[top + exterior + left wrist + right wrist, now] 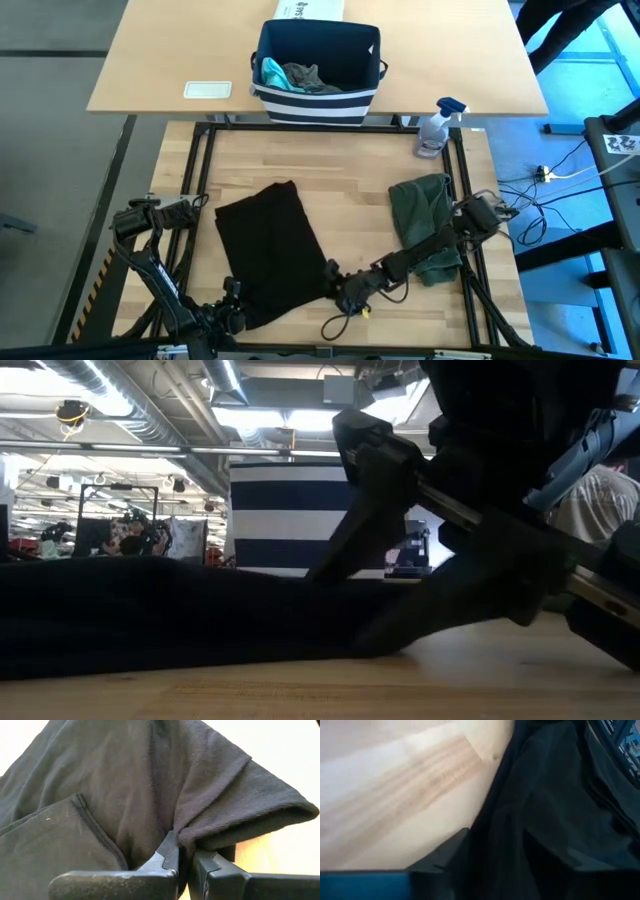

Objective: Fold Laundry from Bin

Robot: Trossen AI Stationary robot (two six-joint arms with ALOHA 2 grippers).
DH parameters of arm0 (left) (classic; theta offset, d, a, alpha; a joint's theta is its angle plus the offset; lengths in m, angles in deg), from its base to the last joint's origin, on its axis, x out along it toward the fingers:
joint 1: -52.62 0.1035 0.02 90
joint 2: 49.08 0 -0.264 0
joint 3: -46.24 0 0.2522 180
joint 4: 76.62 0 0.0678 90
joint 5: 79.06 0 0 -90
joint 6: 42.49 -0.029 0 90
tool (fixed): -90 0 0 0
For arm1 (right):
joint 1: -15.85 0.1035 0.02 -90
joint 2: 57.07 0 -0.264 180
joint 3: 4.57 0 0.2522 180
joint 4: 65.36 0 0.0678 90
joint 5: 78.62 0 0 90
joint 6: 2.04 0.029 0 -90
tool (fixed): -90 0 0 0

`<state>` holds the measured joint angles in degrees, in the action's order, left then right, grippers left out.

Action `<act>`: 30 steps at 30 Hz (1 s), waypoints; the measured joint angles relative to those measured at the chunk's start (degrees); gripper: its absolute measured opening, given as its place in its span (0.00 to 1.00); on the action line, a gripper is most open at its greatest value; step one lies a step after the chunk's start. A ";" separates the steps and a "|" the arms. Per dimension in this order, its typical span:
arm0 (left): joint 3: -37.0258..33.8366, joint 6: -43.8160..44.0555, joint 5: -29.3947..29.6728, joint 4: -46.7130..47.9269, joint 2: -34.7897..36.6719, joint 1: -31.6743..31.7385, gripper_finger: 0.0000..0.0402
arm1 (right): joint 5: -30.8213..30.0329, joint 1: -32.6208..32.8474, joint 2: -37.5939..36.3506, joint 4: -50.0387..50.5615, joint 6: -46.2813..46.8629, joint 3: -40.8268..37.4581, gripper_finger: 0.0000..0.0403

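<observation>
A large black T-shirt (pixel 268 250) lies folded on the wooden table. My left gripper (pixel 232 312) is at its near left corner, shut on the cloth (pixel 184 862). My right gripper (pixel 340 290) is at the shirt's near right edge, open. In the right wrist view black cloth (pixel 520 835) lies between its fingers, and I cannot tell whether they touch it. An olive-green piece (pixel 422 215) lies crumpled to the right, partly under the right arm. The navy striped bin (pixel 318 60) stands on the far table with a teal piece (pixel 271 72) and a grey piece (pixel 305 76) inside. My left gripper pinches a bunched fold of the black T-shirt (pixel 186 837) between its two fingers (pixel 167 857), at the shirt's near left corner. The fingers slant down at it from the near side. The fold stands up from the fingers in a ridge, and the shirt beyond it lies on the table.
A spray bottle (pixel 437 125) stands at the far right of the work table. A white flat item (pixel 208 90) and a white box (pixel 310 8) sit on the far table beside the bin. A dark cable (pixel 345 322) loops near the front edge. Black frame rails (pixel 196 170) run along both sides.
</observation>
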<state>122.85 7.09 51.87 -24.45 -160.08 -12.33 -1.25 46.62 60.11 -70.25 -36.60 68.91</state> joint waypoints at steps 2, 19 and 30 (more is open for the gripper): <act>0.00 0.07 -0.05 0.00 0.00 0.00 0.01 | -1.17 0.06 -0.60 1.79 -0.35 -0.02 0.54; 0.00 1.36 -1.34 0.61 0.04 0.17 0.01 | -4.79 1.05 -3.66 15.14 -3.96 0.10 0.61; 0.00 1.38 -1.43 1.05 0.04 0.31 0.01 | -1.69 -1.40 -3.62 14.18 -11.98 0.01 0.60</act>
<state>122.85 8.47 50.44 -23.40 -160.04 -12.02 -2.94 45.21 56.49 -56.07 -48.58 68.92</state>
